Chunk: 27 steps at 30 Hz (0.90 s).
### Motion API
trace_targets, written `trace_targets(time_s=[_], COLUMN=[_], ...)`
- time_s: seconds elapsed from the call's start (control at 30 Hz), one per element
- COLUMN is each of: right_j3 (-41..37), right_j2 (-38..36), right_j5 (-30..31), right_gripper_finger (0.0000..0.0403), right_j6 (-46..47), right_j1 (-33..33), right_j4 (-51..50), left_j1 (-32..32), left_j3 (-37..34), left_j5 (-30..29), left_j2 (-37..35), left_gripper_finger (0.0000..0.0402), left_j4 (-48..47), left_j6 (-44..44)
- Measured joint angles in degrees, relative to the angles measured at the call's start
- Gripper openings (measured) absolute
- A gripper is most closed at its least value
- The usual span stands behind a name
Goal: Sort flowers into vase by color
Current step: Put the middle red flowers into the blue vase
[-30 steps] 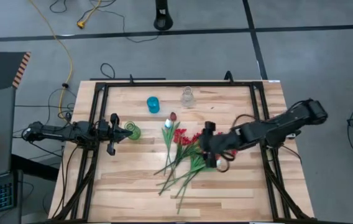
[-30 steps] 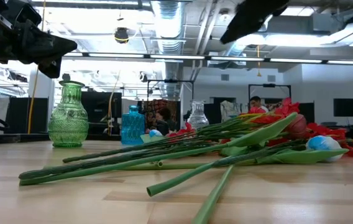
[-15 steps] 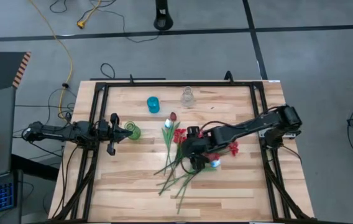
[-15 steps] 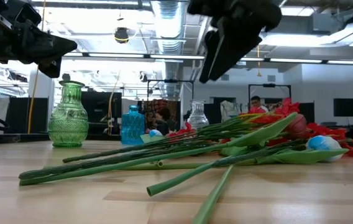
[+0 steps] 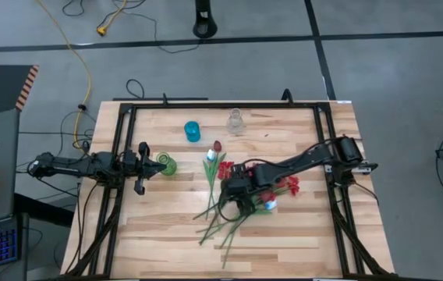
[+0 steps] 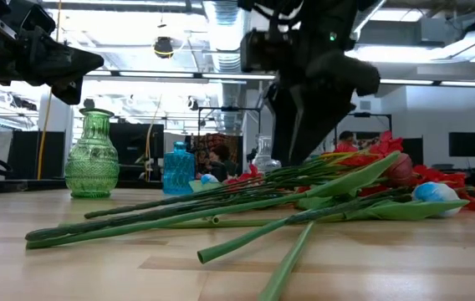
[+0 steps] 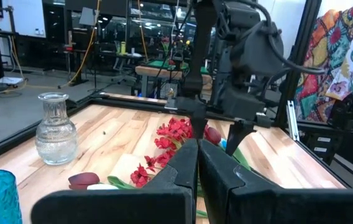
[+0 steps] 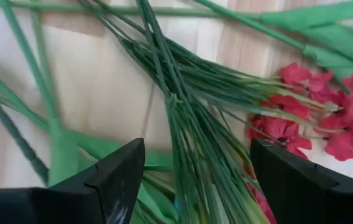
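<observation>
The flowers (image 5: 233, 195), thin green stems with red blossoms, are heaped mid-tabletop (image 5: 284, 234). The right end effector (image 8: 192, 171) is spread wide above their stems, nothing gripped.

The right arm extends diagonally across the table centre with its wrist pitched down and the right gripper (image 5: 234, 190) spread wide just above the surface, while the left arm lies level at the table's left edge, left gripper (image 5: 150, 163) fingers pressed together.
</observation>
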Motion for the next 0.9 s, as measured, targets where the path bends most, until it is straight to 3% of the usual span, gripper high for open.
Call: trace_targets(time_s=[0.5,0.9], right_j3=[-0.1,-0.1], right_j2=[3.0,3.0], right_j5=[0.5,0.5], right_gripper_finger=[0.0310,0.0205], right_j6=[-1.3,-1.4], right_j1=[-1.1,-1.5], right_j4=[-2.8,-2.9], left_j1=[0.0,0.0], left_j3=[0.0,0.0], left_j5=[0.0,0.0], left_j2=[0.0,0.0], left_gripper_finger=[0.0000,0.0000], left_j4=[0.0,0.0], left_j6=[0.0,-0.1])
